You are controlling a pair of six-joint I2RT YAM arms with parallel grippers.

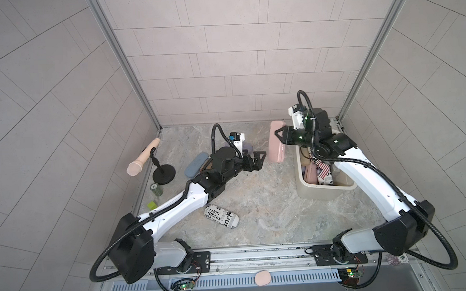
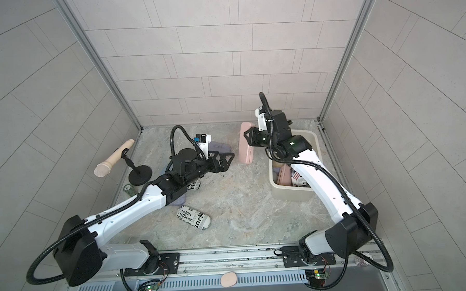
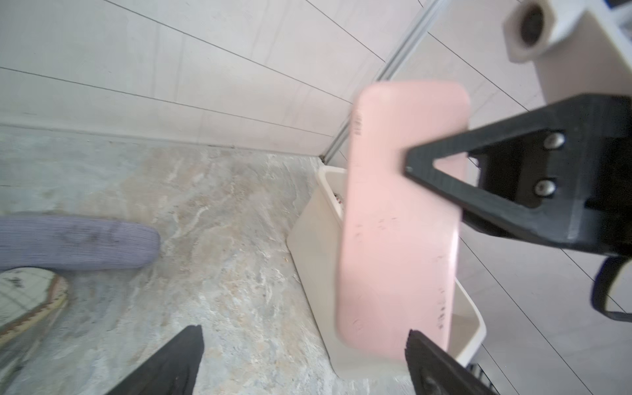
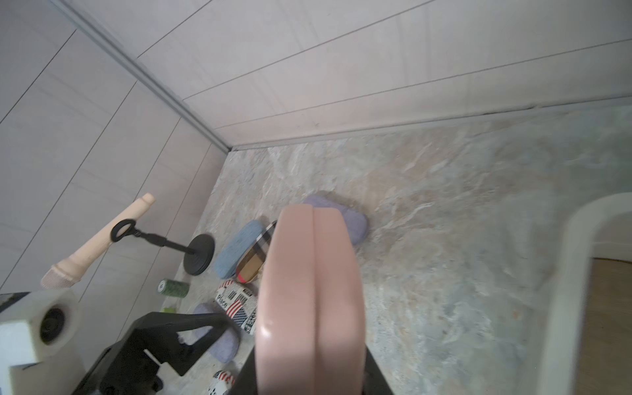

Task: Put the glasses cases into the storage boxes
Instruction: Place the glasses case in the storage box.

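Observation:
A pink glasses case (image 1: 276,147) (image 2: 245,148) hangs on end above the table, just left of the cream storage box (image 1: 309,192) (image 2: 290,195). My right gripper (image 1: 278,134) (image 4: 307,376) is shut on it. My left gripper (image 1: 258,160) (image 3: 304,333) stands open close beside the case's lower end, with nothing between its fingers. The box holds several cases, among them a flag-print one (image 1: 322,173). On the table lie a newsprint case (image 1: 221,219), a blue case (image 1: 196,164) (image 4: 236,249), a purple case (image 3: 85,242) (image 4: 352,219) and a plaid case (image 4: 254,256).
A beige microphone (image 1: 143,161) on a black stand (image 1: 163,174) is by the left wall, with a green cylinder (image 1: 156,189) and a green block (image 1: 152,205) in front of it. A pink oval pad (image 1: 262,277) lies on the front rail.

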